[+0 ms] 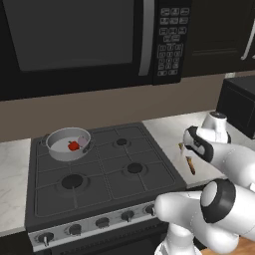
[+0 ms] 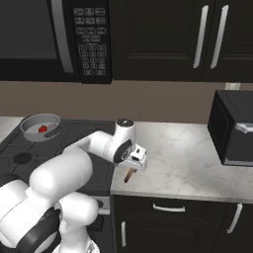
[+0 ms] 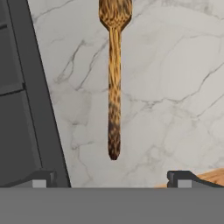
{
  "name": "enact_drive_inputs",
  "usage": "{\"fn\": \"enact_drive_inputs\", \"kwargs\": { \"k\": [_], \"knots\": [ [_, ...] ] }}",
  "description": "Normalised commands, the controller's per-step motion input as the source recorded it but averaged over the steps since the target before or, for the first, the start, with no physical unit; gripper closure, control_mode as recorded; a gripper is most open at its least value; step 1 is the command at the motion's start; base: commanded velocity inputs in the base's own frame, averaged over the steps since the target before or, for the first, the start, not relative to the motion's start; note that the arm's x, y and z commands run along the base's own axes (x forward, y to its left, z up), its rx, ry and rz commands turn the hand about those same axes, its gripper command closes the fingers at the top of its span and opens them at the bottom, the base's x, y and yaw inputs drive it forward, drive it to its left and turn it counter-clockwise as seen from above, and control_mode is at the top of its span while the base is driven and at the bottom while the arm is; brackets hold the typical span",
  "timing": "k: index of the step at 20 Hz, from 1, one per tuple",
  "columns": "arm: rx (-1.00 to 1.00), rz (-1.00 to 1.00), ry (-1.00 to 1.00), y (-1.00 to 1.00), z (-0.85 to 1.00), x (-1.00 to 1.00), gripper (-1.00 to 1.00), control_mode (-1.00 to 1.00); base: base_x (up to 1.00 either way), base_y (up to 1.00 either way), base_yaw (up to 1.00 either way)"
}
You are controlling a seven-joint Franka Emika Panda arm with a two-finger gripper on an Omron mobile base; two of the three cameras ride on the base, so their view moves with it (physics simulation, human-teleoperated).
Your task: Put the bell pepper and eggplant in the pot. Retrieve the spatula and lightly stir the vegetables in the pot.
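Observation:
The wooden spatula [image 3: 114, 87] lies flat on the marble counter just right of the stove, also seen as the spatula [image 1: 191, 166] and the spatula [image 2: 128, 175]. My gripper [image 3: 113, 179] hovers open right above its handle end, one fingertip on either side and nothing between them. From the sides, the gripper [image 2: 136, 166] and the gripper [image 1: 188, 149] point down at it. The silver pot [image 1: 62, 155] stands on the stove's back-left burner with the red bell pepper [image 1: 73, 145] inside; they show too as the pot [image 2: 37, 138] and bell pepper [image 2: 42, 129]. The eggplant is in the pot too.
The dark gas stove [image 1: 104, 174] has its edge [image 3: 26, 109] close to the left of the spatula. A black countertop appliance [image 2: 232, 128] stands at the counter's right. A microwave [image 1: 74, 40] hangs above the stove. Marble counter [image 2: 183, 158] stretches right of the spatula.

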Motion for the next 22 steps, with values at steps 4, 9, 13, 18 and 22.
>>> {"fn": "enact_drive_inputs", "kwargs": {
  "k": [4, 9, 13, 18, 22],
  "knots": [
    [-0.03, 0.13, 0.02, 0.00, -0.36, 0.06, -1.00, -1.00, 0.00, 0.00, 0.00],
    [-0.04, 0.12, 0.07, 0.00, -0.53, 0.08, -1.00, -1.00, 0.00, 0.00, 0.00],
    [-0.05, 0.08, 0.08, 0.00, -0.64, 0.06, -1.00, -1.00, 0.00, 0.00, 0.00],
    [-0.02, 0.07, 0.01, 0.00, -0.32, 0.01, -1.00, -1.00, 0.00, 0.00, 0.00],
    [0.00, 0.02, 0.00, -0.04, -0.01, 0.00, -1.00, -1.00, 0.00, 0.00, 0.00]
  ]
}}
